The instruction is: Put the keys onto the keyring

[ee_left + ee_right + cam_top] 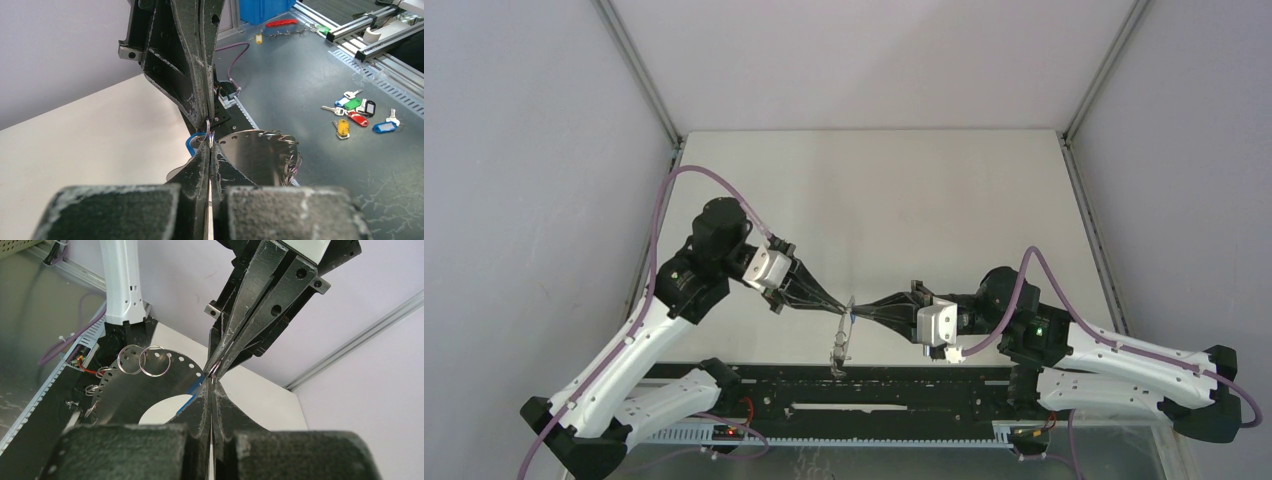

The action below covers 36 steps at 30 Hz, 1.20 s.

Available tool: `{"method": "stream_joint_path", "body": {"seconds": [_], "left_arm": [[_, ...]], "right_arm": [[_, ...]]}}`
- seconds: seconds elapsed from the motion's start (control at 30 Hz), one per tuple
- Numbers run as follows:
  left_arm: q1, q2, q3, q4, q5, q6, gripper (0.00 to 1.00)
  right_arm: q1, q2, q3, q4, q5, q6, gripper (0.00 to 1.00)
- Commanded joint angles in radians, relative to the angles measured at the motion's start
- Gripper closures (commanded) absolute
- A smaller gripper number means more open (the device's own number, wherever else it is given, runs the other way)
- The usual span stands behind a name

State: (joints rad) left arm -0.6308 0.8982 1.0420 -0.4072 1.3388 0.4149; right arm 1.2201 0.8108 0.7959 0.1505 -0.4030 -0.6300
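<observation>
The left gripper (pixel 842 305) and the right gripper (pixel 864 313) meet tip to tip above the near part of the pale desk (pixel 874 200). Each has its fingers pressed together. A small wire ring (pixel 209 131) sits exactly where the two tips touch, and both appear to be pinching it, though the joint is too tight to be sure. The blue patch just beside the left gripper's tip is part of the keyring. The keyring (pixel 150 385), a flat grey metal band with holes punched along its rim, hangs off the desk just below the pinch. Several thin wire loops (pixel 154 361) are threaded through those holes.
</observation>
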Motion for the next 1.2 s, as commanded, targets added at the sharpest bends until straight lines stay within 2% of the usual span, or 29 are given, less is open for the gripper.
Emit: {"method": "stream_joint_path", "body": {"seconds": [0.0,0.7,1.17], "left_arm": [[-0.004,0.002,-0.019,0.048,-0.001,-0.031,1.0],[-0.004,0.0,-0.034,0.05,0.006,-0.029,1.0],[-0.003,-0.008,-0.026,0.05,0.022,-0.037,1.0]], "right_arm": [[0.008,-0.005,0.046,0.026,-0.011,0.001,1.0],[0.009,0.034,0.066,0.054,-0.015,0.001,1.0],[0.002,-0.024,0.065,-0.088,0.043,-0.013,1.0]]}}
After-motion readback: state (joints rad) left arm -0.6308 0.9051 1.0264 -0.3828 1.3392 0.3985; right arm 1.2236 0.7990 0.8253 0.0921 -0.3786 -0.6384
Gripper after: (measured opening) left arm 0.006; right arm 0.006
